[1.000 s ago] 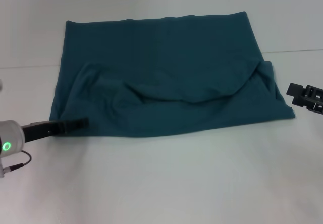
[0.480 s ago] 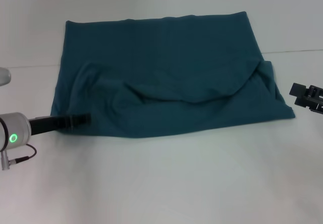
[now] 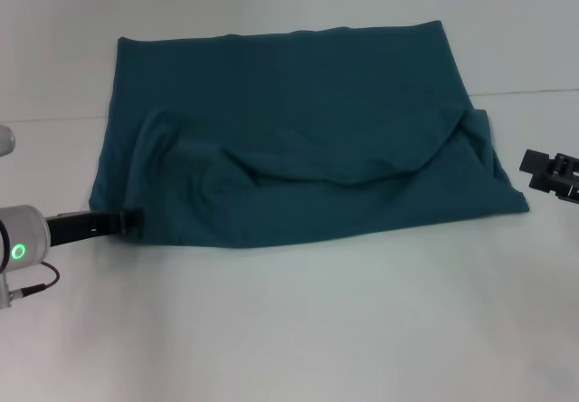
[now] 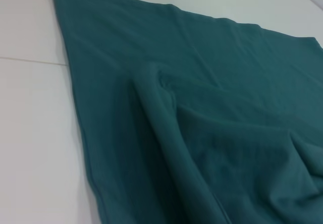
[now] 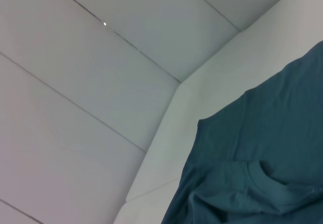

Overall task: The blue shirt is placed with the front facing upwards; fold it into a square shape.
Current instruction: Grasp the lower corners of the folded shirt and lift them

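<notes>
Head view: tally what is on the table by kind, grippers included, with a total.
Blue shirt: 1, teal, partly folded, plain side up
Left gripper: 1, at the shirt's near left edge
Right gripper: 1, off the shirt's right edge, apart from it
Table: 1, white
Total: 4
</notes>
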Action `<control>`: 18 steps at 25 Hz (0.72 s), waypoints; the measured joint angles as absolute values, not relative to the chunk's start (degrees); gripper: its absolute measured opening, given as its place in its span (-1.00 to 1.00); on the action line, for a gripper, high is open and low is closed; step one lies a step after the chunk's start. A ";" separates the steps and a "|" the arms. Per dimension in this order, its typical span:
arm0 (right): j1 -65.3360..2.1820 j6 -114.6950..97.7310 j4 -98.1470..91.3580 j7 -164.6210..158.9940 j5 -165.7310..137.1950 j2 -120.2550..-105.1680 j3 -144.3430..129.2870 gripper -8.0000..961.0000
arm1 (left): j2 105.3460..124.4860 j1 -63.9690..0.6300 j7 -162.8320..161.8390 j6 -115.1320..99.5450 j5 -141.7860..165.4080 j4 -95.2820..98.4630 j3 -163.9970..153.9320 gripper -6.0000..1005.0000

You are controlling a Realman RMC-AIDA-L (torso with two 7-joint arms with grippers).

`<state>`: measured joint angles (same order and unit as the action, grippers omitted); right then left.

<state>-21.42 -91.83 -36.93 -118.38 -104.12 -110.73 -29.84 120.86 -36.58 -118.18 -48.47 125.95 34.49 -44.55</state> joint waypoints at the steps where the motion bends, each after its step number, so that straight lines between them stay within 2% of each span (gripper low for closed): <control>1: -21.44 -92.08 -36.98 -118.41 -104.29 -110.47 -30.10 0.84 | 120.85 -36.47 -118.31 -48.61 125.96 34.72 -44.52 -0.22; 5: -21.80 -93.46 -37.48 -118.63 -106.29 -109.18 -30.37 0.83 | 120.80 -35.87 -120.82 -50.40 125.87 36.53 -44.42 -0.55; 10: -21.96 -93.78 -37.64 -118.72 -107.56 -107.41 -30.06 0.83 | 119.50 -35.91 -127.22 -56.13 125.82 38.09 -42.26 -0.90; 15: -22.14 -92.44 -37.72 -118.75 -108.20 -105.93 -30.24 0.82 | 116.83 -37.31 -136.55 -63.74 126.20 36.75 -35.81 -0.90; 18: -23.11 -90.35 -37.89 -118.79 -110.89 -105.28 -30.18 0.82 | 116.07 -37.63 -138.95 -66.90 126.31 36.28 -33.66 -0.90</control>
